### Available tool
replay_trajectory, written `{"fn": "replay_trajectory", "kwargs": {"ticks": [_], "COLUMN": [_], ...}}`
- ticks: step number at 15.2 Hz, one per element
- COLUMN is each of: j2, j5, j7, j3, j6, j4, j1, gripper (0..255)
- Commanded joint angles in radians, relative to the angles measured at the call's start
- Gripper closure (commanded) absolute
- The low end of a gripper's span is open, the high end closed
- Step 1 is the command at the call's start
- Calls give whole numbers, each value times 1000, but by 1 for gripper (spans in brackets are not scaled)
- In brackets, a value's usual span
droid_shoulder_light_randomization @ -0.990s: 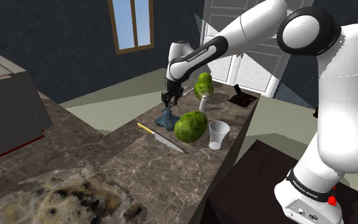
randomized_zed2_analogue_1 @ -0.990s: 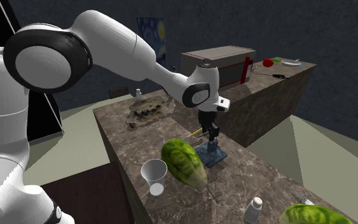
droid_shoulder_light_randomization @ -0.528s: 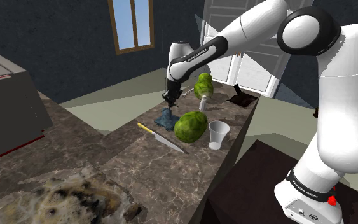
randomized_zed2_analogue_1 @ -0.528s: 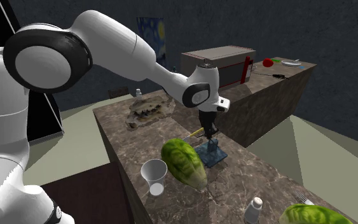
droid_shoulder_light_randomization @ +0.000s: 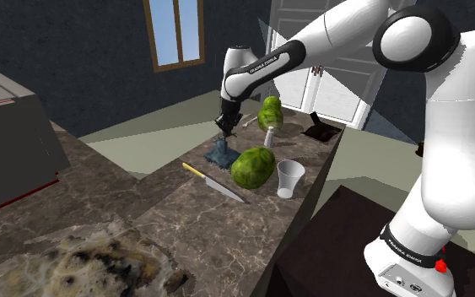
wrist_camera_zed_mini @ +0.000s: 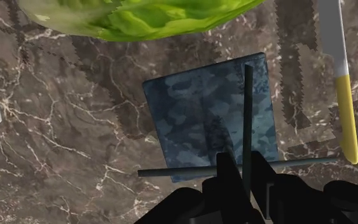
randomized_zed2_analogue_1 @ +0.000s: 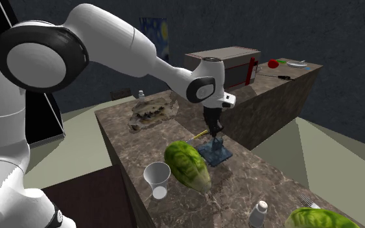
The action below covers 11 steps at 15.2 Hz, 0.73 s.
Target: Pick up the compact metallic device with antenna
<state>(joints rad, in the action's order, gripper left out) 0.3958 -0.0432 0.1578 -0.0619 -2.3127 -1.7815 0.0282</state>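
The device (droid_shoulder_light_randomization: pixel 219 156) — a flat blue-grey box with thin dark rods — is seen just left of the shoulder view's centre, on the marbled counter (droid_shoulder_light_randomization: pixel 100 198). A green lettuce head (droid_shoulder_light_randomization: pixel 253 167) lies just beside it to the right, a yellow-handled knife (droid_shoulder_light_randomization: pixel 214 181) lies near it below, and a white cup (droid_shoulder_light_randomization: pixel 288 178) stands further right. The gripper (droid_shoulder_light_randomization: pixel 224 128) is held directly above the box, pointing down. In the wrist view the fingers (wrist_camera_zed_mini: pixel 227 184) are drawn almost together, and the upright antenna (wrist_camera_zed_mini: pixel 248 114) is clasped between them. Whether the box has left the counter cannot be told. The grasp is judged to be made and the lift to be the step in hand. A straight, slow rise is called for next — only a thin rod is gripped, so the box could swing or slip, and the lettuce is close by.
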Motion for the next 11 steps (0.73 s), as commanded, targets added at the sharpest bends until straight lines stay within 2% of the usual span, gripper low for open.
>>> {"fn": "replay_trajectory", "kwargs": {"ticks": [1, 11], "j2": [-15, -59], "j5": [1, 6], "j7": [-1, -5], "j3": [-1, -3], "j6": [22, 115], "j4": [8, 58], "j1": [0, -1], "gripper": [255, 255]}}
